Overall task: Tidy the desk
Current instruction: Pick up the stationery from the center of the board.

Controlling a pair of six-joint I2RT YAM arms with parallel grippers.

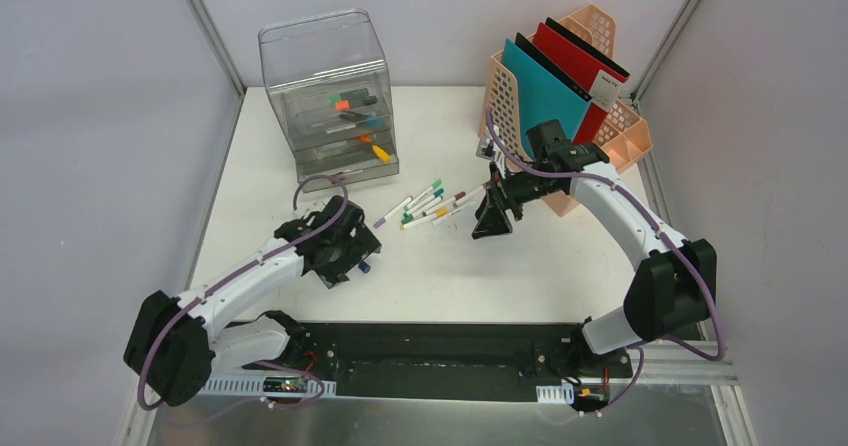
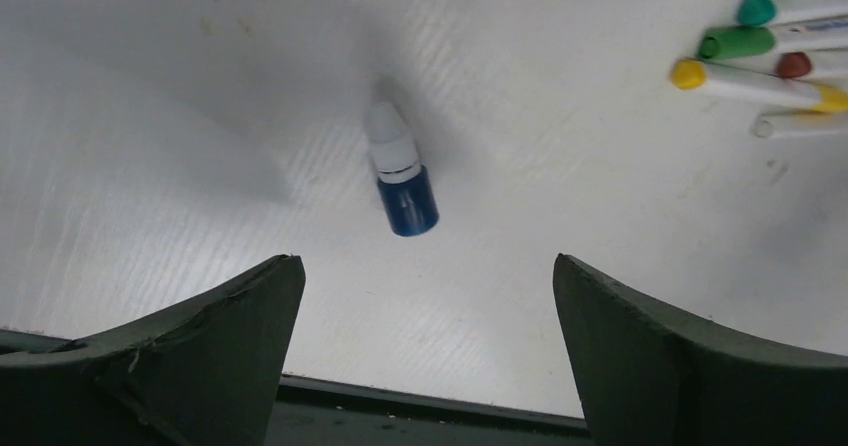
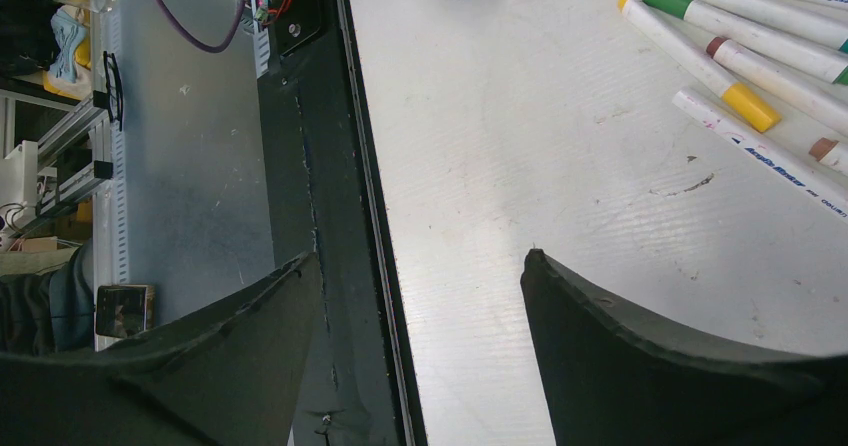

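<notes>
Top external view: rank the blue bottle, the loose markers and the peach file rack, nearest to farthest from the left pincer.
1. Blue bottle, on the desk just beside the left pincer.
2. Loose markers, in the middle, to its right.
3. Peach file rack, far right corner.

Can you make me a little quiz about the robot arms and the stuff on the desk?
1. True or false: the left gripper is holding the blue bottle.
2. Where do the folders stand? A: in the peach rack. B: on the floor. C: in a gripper.
3. What lies loose on the desk between the two arms, in lots of colours?

Key:
1. False. The bottle lies on the desk and the jaws are open.
2. A.
3. The markers.
</notes>
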